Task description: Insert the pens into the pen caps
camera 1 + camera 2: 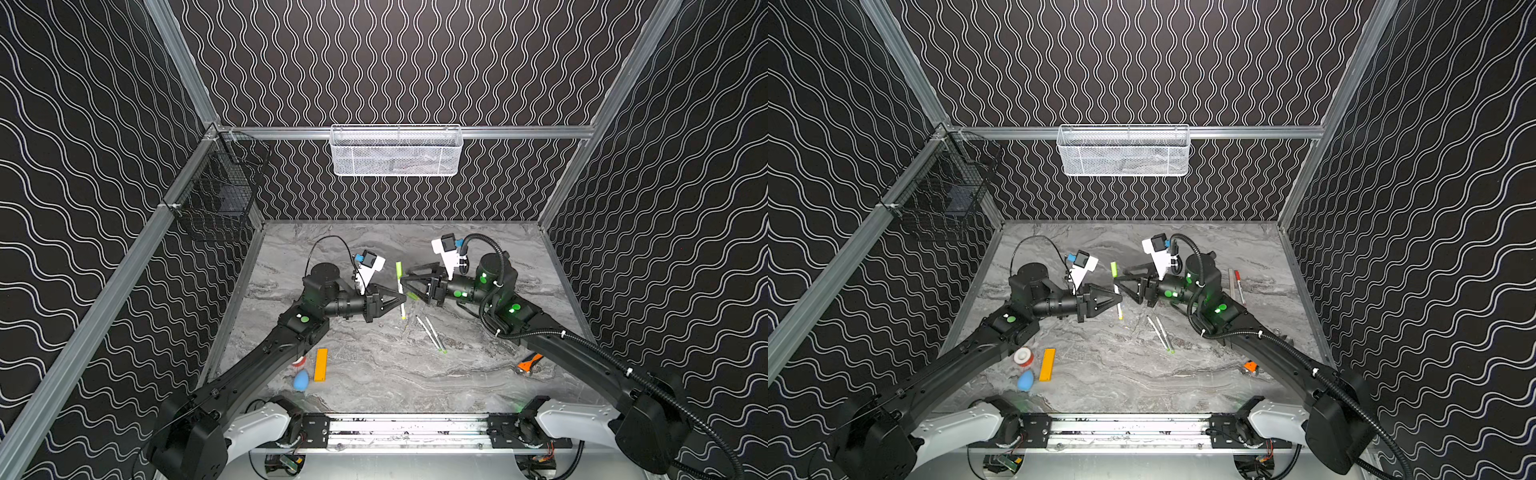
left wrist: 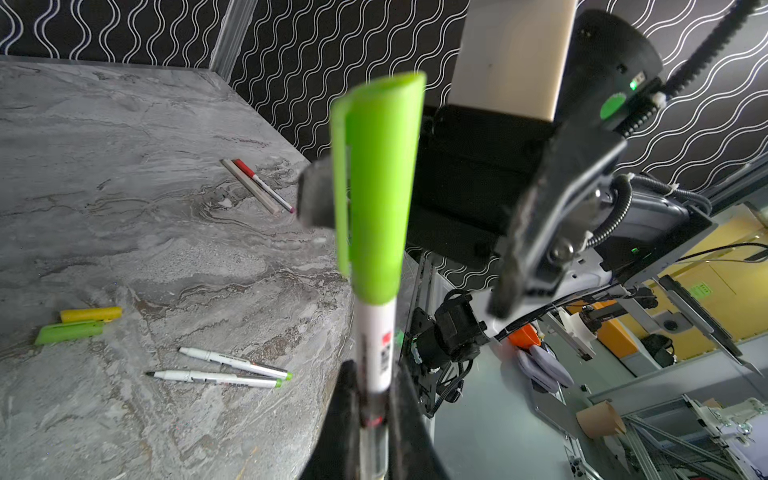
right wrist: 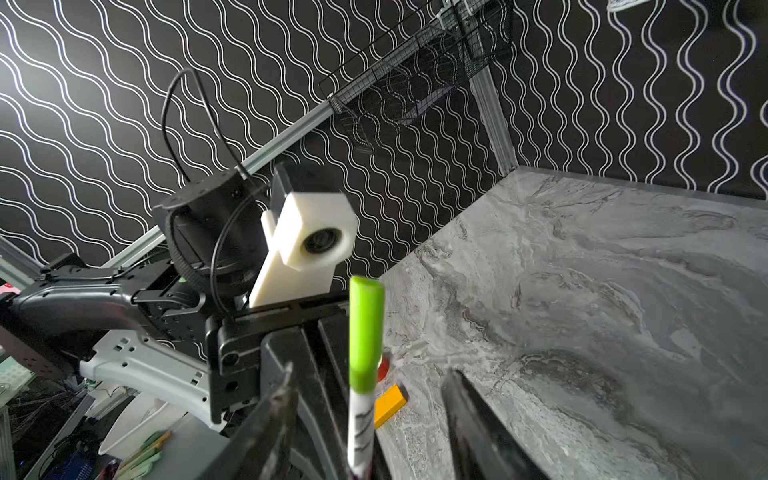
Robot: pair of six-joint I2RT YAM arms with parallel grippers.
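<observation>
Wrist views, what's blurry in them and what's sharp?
Left wrist view: the green cap on the held pen sits near the lens and is soft, while the two loose pens on the table are crisp. Right wrist view: the same cap looks sharper, but the near gripper fingers are blurred.

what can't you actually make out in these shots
- loose yellow cap: in neither top view; the right gripper covers it
- green cap on the held pen: blurred in the left wrist view, seating unclear
- held pen's uncapped end: cut off by the right wrist view's edge
</observation>
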